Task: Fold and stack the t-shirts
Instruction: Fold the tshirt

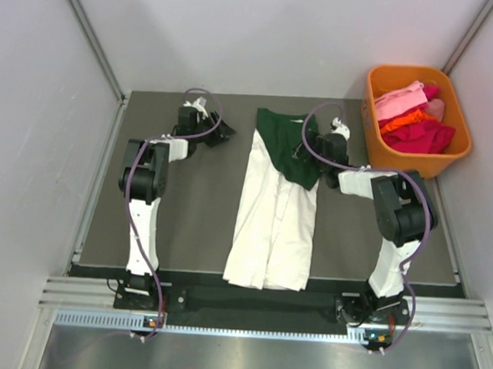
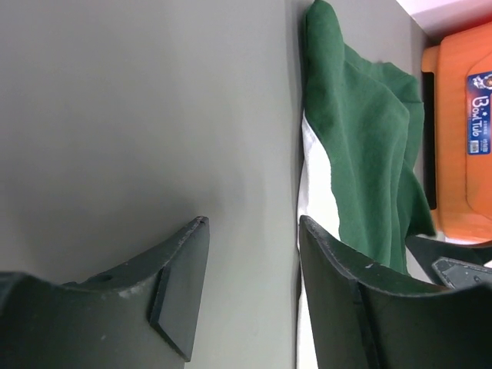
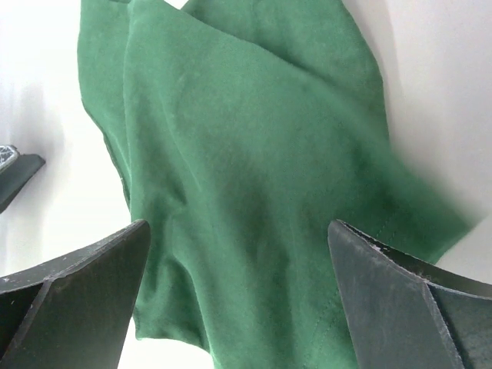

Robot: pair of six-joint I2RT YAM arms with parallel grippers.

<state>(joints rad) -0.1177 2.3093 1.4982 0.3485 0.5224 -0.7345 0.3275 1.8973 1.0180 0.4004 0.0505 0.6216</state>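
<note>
A cream-white t-shirt (image 1: 273, 228) lies folded into a long strip down the middle of the table. Its dark green shoulders and sleeves lie rumpled at the far end. My right gripper (image 1: 310, 151) hovers just above the green part's right side. In the right wrist view the gripper (image 3: 238, 227) stands wide open over the green cloth (image 3: 246, 131), holding nothing. My left gripper (image 1: 222, 133) is over bare table left of the shirt. In its wrist view the gripper (image 2: 254, 223) is open and empty, with the green and white shirt (image 2: 315, 184) to its right.
An orange basket (image 1: 372, 109) with pink, orange and red clothes stands at the table's far right corner, also in the left wrist view as the basket (image 2: 461, 131). Grey walls close in on both sides of the dark table (image 1: 186, 214).
</note>
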